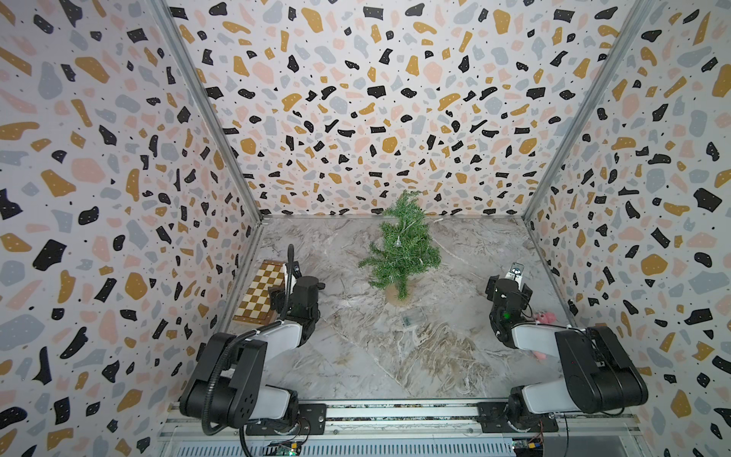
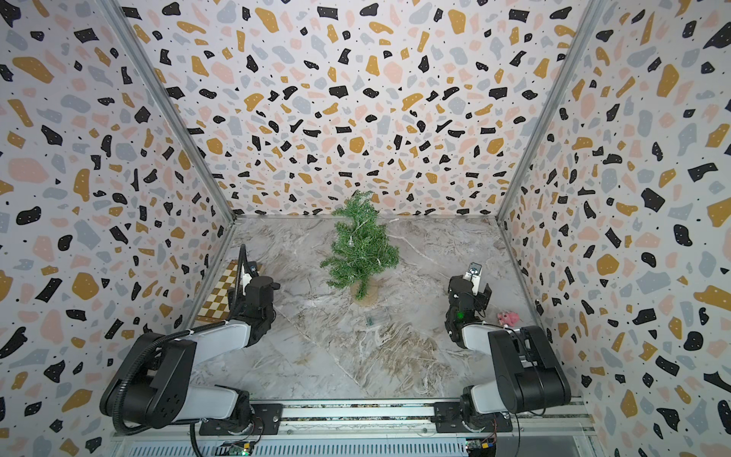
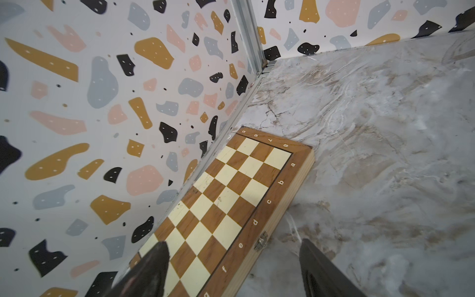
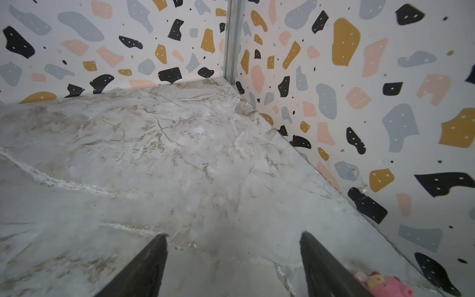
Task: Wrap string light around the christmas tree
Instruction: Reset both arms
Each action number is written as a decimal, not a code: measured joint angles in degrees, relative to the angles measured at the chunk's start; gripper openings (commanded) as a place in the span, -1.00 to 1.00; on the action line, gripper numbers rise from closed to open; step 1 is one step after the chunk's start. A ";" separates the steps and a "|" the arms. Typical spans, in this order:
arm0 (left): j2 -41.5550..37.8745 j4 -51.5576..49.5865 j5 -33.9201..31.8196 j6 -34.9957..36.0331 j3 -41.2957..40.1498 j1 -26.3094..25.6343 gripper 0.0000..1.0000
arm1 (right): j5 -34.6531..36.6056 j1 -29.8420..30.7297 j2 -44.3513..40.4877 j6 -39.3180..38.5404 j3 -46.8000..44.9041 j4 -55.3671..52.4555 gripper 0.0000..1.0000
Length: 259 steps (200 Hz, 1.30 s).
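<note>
christmas tree (image 1: 401,253), upright, string light (image 1: 397,240) seemingly draped on it, well apart between left gripper (image 3: 232,244) and right gripper (image 4: 232,236), both spread empty, neither clearly nearer.

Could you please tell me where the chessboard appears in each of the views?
Top view: chessboard against the patterned wall, partly hidden by the left arm.
Top view: same place.
Left wrist: centre, along the patterned wall.
Right wrist: not in it.
Shared landmark: marble table.
</note>
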 measured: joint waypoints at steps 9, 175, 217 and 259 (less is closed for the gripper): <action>0.33 0.13 2.10 -0.20 0.00 0.39 0.56 | -0.57 -0.04 0.59 -0.31 -0.26 0.61 0.66; 1.20 14.47 22.01 0.61 -7.58 4.70 0.98 | -22.67 -3.56 1.86 -8.07 -10.23 20.26 0.98; 1.20 14.27 22.18 0.57 -7.58 5.07 0.97 | -23.74 -3.56 1.81 -8.11 -10.21 21.79 0.99; 1.18 14.27 22.38 0.55 -7.58 5.29 0.98 | -24.00 -3.56 1.81 -8.13 -10.21 21.86 0.98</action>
